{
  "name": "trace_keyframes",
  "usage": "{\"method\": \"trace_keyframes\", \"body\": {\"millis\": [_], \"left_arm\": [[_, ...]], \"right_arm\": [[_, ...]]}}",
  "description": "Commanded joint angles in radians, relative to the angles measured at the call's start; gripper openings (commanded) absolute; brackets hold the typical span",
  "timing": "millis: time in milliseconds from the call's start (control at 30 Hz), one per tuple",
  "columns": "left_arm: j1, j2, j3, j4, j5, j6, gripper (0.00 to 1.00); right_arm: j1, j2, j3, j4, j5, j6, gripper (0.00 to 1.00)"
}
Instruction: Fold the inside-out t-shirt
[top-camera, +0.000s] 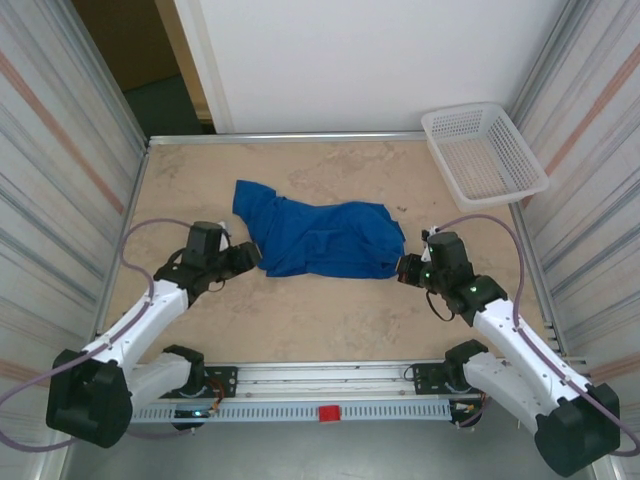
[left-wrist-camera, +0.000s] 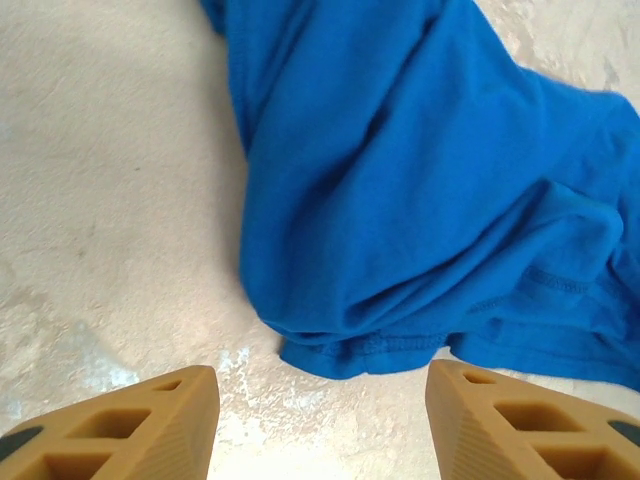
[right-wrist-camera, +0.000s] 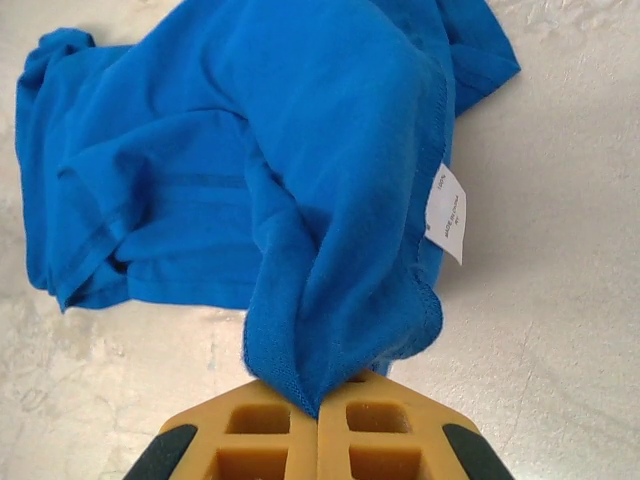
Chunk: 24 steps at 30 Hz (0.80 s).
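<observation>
Blue t-shirt is laid sideways between the arms, pinched at one end by the right gripper; the left gripper is parted, empty, just short of the other end.

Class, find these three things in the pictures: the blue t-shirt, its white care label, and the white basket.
blue t-shirt (top-camera: 320, 240): top view, middle of the crumpled body.
white care label (right-wrist-camera: 446, 212): right wrist view, centre of the tag.
white lattice basket (top-camera: 441, 157): top view, left rim.
</observation>
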Motion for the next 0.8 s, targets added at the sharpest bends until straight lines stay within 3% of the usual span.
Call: {"method": "trace_keyframes", "body": {"millis": [0, 167, 333, 767], "left_arm": [[-0.081, 0.041, 0.056, -0.027, -0.131, 0.092, 0.55], [-0.243, 0.184, 0.089, -0.025, -0.292, 0.151, 0.50], [-0.338, 0.286, 0.075, 0.022, -0.361, 0.127, 0.46], [-0.371, 0.452, 0.120, 0.078, -0.483, 0.120, 0.45]], "right_arm": [[0.008, -0.036, 0.016, 0.019, 0.062, 0.020, 0.00], [0.008, -0.015, 0.045, 0.012, 0.069, 0.000, 0.00], [0.008, 0.001, 0.055, 0.020, 0.067, -0.002, 0.00], [0.008, 0.009, 0.072, 0.024, 0.063, -0.005, 0.00]]}}
